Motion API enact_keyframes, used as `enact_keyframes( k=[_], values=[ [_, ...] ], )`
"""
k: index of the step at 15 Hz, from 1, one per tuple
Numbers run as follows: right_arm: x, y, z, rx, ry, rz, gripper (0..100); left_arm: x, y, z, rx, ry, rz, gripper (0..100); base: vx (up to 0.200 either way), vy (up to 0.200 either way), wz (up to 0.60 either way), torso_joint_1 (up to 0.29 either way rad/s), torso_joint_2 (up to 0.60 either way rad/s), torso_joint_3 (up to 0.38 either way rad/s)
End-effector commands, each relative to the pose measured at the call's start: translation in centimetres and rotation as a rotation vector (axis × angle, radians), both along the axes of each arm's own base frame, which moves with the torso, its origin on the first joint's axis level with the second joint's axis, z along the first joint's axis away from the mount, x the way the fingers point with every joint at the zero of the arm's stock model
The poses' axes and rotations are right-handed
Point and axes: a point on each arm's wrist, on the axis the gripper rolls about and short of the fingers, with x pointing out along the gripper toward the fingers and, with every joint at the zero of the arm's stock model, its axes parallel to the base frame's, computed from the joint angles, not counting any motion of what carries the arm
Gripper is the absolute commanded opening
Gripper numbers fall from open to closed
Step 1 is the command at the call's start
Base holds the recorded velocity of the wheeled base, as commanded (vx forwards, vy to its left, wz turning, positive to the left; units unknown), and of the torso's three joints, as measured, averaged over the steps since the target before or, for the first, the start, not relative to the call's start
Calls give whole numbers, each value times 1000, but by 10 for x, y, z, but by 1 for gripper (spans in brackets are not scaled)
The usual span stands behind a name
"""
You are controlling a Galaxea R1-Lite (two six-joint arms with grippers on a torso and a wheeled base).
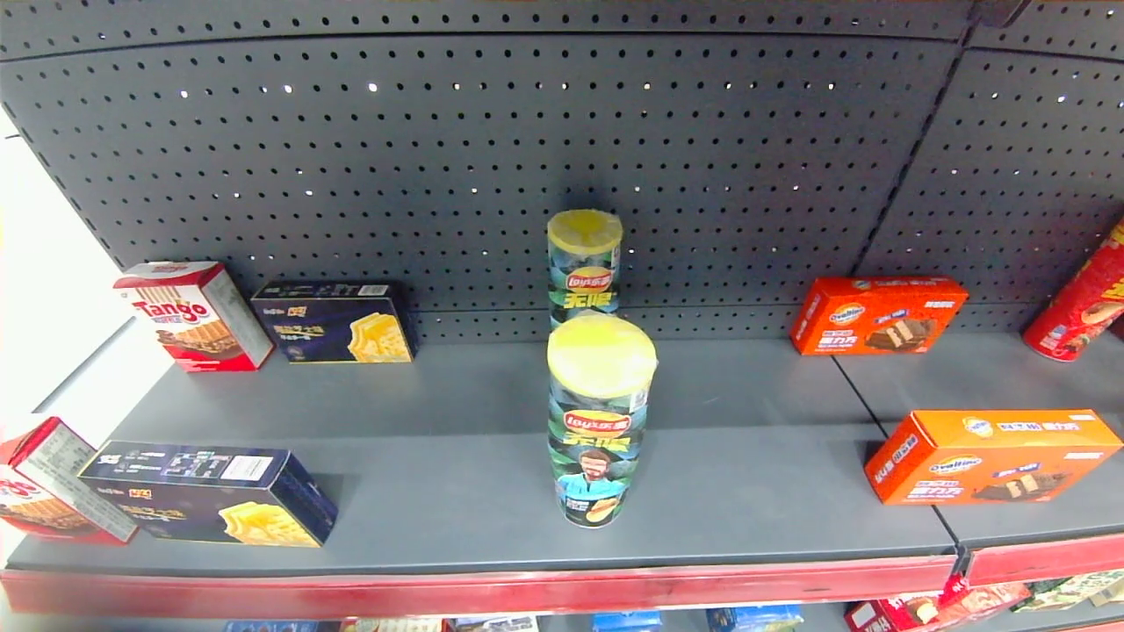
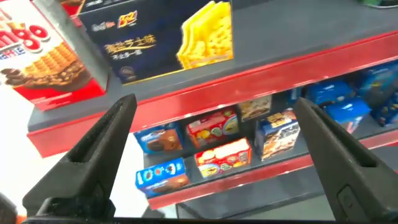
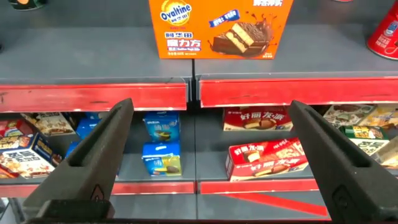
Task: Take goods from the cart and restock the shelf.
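Note:
Two tall chip cans with yellow lids stand upright on the grey shelf point(image 1: 755, 491), one near the front point(image 1: 600, 421) and one behind it by the pegboard point(image 1: 584, 268). My left gripper point(image 2: 214, 115) is open and holds nothing, in front of the shelf's red front lip point(image 2: 249, 84) below a dark blue box point(image 2: 155, 37). My right gripper point(image 3: 211, 115) is open too, with nothing in it, facing the red lip point(image 3: 292, 90) under an orange cake box point(image 3: 221, 28).
Boxes line the shelf: a red wafer box point(image 1: 193, 314) and a dark blue box point(image 1: 338, 321) at back left, another blue box point(image 1: 211, 493) front left, orange boxes point(image 1: 878, 314) point(image 1: 992, 456) on the right, a red can point(image 1: 1084, 303) far right. Lower shelves hold small packs point(image 3: 267, 158).

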Motion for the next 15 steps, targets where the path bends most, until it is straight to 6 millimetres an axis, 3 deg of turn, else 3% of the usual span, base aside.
enact_keyframes(
  k=[1,3,4,6,9,11,15],
  values=[
    [0,0,0,0,-2,1,100,0,-2,1,-18,10,-97,100,0,0,0,0,0,0],
    [0,0,0,-1,-2,0,100,0,-3,1,-78,22,-11,100,0,0,0,0,0,0],
    [0,0,0,0,-2,0,100,0,-5,1,-83,18,121,100,0,0,0,0,0,0],
    [0,0,0,0,-2,1,100,0,-5,0,-90,10,147,100,0,0,0,0,0,0],
    [0,0,0,0,-2,0,100,1,-1,-6,-107,15,329,100,0,0,0,0,0,0],
    [0,0,0,0,-2,0,100,-4,-2,-8,-126,-53,144,100,0,0,0,0,0,0],
    [0,0,0,-1,-3,0,100,-5,-2,-8,-122,-53,133,100,0,0,0,0,0,0]
  ],
)
